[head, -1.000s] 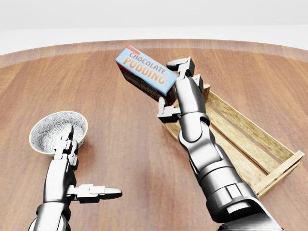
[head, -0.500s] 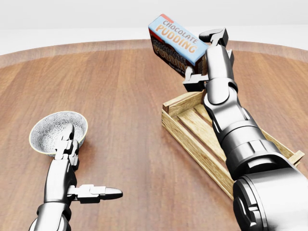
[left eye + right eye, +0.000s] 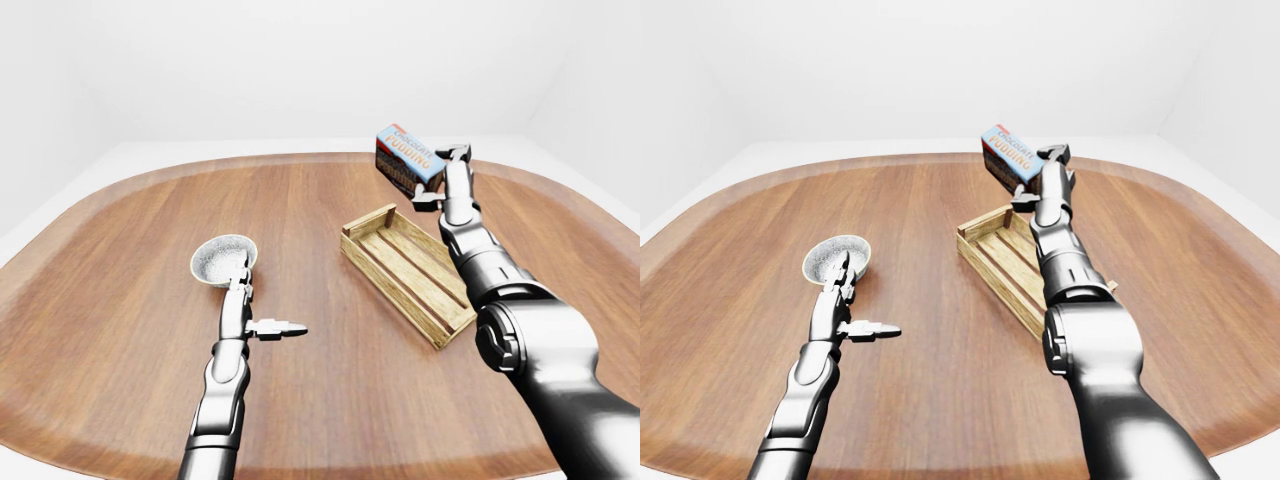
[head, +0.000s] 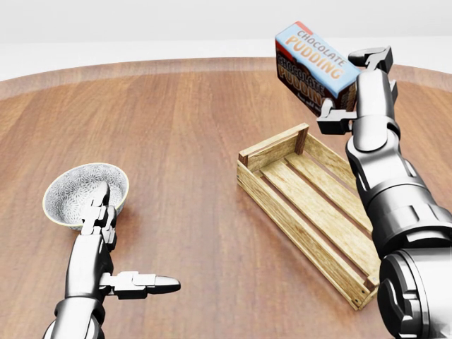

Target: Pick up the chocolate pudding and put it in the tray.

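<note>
The chocolate pudding box (image 4: 313, 65), blue with orange letters, is held in the air by my right hand (image 4: 351, 88), whose fingers close round its right end. It hangs tilted above the top end of the wooden slatted tray (image 4: 268, 153), which lies on the table at the right of the head view. The tray holds nothing. My left hand (image 4: 106, 244) is open and empty at the lower left, just below a bowl. The box also shows in the left-eye view (image 3: 408, 159).
A white patterned bowl (image 4: 74, 188) sits on the round wooden table (image 4: 183, 141) at the left, touching or just above my left fingertips. White floor and walls lie beyond the table's edge.
My right hand has carried the pudding box up and to the right, from left of the tray's top left corner to above its top end. The left arm has not moved.
</note>
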You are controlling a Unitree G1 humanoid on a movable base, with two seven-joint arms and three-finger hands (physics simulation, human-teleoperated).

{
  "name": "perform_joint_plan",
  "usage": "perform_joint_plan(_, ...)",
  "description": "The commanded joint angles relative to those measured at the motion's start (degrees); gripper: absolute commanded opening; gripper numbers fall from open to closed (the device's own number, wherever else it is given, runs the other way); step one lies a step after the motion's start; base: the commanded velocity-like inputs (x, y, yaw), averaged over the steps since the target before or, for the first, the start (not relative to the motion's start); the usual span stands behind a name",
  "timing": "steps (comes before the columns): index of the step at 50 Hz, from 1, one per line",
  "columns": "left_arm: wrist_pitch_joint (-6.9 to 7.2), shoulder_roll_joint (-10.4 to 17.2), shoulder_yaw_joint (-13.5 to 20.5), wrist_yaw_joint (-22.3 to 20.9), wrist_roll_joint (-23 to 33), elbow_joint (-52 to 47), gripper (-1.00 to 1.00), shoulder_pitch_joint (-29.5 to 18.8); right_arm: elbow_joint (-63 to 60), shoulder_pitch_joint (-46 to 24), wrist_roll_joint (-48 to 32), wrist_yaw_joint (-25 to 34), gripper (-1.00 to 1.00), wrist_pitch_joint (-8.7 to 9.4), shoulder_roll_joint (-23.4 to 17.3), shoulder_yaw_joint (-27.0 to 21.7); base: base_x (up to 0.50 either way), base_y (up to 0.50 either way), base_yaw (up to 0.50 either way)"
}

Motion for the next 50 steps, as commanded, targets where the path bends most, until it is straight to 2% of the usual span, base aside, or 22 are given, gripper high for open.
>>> perform_joint_plan(1,0.97,-0.03,-0.09,0.16,0.56,-0.46,1.0,0.0,-0.35,2.0,2.56,0.29,-1.0,-0.01,-2.49,-0.91,0.0,0.0,0.0)
perform_joint_plan(11,0.65,0.0,0.03,0.42,0.43,0.63,1.0,-0.56,-0.26,4.57,3.08,0.71,-1.0,-0.01,-3.77,-1.54,0.0,0.0,0.0)
perform_joint_plan(37,1.0,0.02,-0.06,0.3,0.45,-0.22,1.0,-0.14,-0.15,8.19,2.85,-4.41,-1.0,-0.01,-3.59,-1.55,0.0,0.0,0.0)
perform_joint_plan(50,0.58,-0.02,-0.14,0.21,0.62,-0.07,1.0,0.0,0.02,9.54,1.35,-6.55,-1.0,-0.01,-3.43,-1.23,0.0,0.0,0.0)
